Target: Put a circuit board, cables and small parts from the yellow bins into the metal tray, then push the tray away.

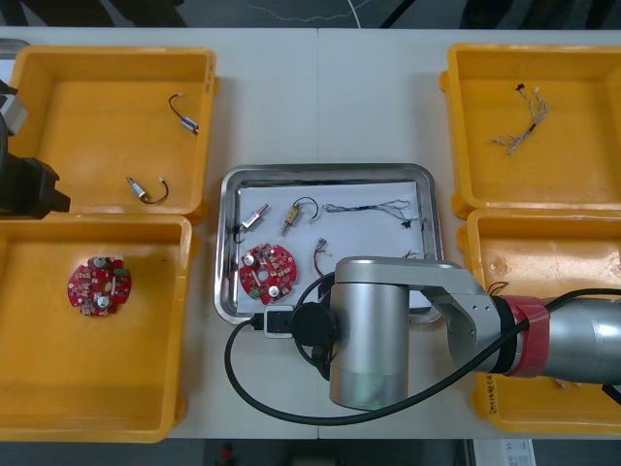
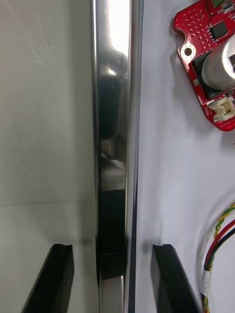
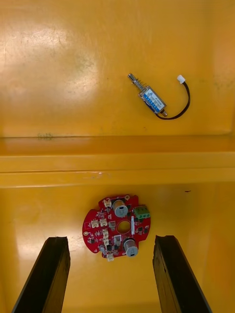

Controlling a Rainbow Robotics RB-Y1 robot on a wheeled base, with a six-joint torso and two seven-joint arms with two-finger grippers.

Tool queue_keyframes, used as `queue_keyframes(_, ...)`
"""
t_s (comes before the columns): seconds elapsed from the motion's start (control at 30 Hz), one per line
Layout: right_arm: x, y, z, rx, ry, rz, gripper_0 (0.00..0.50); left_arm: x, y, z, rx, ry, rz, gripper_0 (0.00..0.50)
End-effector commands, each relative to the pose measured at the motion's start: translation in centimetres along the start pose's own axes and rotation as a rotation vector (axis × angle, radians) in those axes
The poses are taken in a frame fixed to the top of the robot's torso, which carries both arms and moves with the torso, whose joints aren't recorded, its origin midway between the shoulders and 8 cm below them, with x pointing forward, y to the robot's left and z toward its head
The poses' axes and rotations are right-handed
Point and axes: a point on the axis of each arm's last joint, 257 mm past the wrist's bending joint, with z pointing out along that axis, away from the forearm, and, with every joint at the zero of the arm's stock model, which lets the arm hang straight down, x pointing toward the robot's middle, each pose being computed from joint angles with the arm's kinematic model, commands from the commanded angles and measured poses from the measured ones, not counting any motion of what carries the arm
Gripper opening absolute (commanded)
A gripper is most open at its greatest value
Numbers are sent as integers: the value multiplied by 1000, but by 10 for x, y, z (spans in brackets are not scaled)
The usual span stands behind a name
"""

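Observation:
The metal tray (image 1: 328,171) lies between the bins, white inside. It holds a round red circuit board (image 1: 268,271), two small metal parts (image 1: 255,218), a thin dark cable (image 1: 378,207) and a red and yellow cable (image 1: 320,257). My right arm (image 1: 367,335) reaches over the tray's near edge. In its wrist view the right gripper (image 2: 112,249) is open and straddles the shiny tray rim (image 2: 115,98), one finger over the table, the other inside near the board (image 2: 213,63). My left gripper (image 3: 111,239) hangs open above a second board (image 3: 117,227).
The left far yellow bin (image 1: 87,126) holds two small metal parts (image 1: 184,112) with black leads. A circuit board (image 1: 99,284) lies in the left near bin (image 1: 39,388). A thin cable bundle (image 1: 519,126) lies in the right far bin (image 1: 582,165). My right arm covers much of the right near bin (image 1: 582,252).

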Motion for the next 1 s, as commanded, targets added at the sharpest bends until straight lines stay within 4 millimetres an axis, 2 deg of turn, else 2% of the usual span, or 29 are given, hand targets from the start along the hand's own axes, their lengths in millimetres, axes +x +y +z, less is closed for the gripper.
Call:
queue_keyframes(0.03, -18, -3, -7, 21, -35, -46, 112, 16, 10, -1, -24, 1, -39, 500)
queue_keyframes(0.17, -19, -7, -7, 37, -40, -44, 16, 27, 11, -1, -38, 2, -31, 500)
queue_keyframes(0.23, -21, -9, -7, 46, -46, -42, 0, 31, 10, -2, -39, 5, -28, 500)
queue_keyframes(0.57, -18, -24, -7, 98, -43, -27, 0, 48, 11, 1, -44, 28, -41, 500)
queue_keyframes(0.63, -16, -32, -8, 122, -39, -25, 0, 50, 11, 1, -45, 29, -42, 500)
queue_keyframes(0.73, -11, -55, -11, 191, -26, -32, 0, 52, 10, 1, -43, 28, -43, 500)
queue_keyframes(0.77, -11, -55, -11, 191, -26, -32, 0, 52, 10, 1, -43, 28, -43, 500)
queue_keyframes(0.9, -9, -79, -12, 236, -9, -28, 0, 52, 10, 1, -43, 30, -52, 500)
queue_keyframes(1.0, -9, -88, -14, 255, -8, -26, 0, 53, 10, 1, -43, 31, -56, 500)
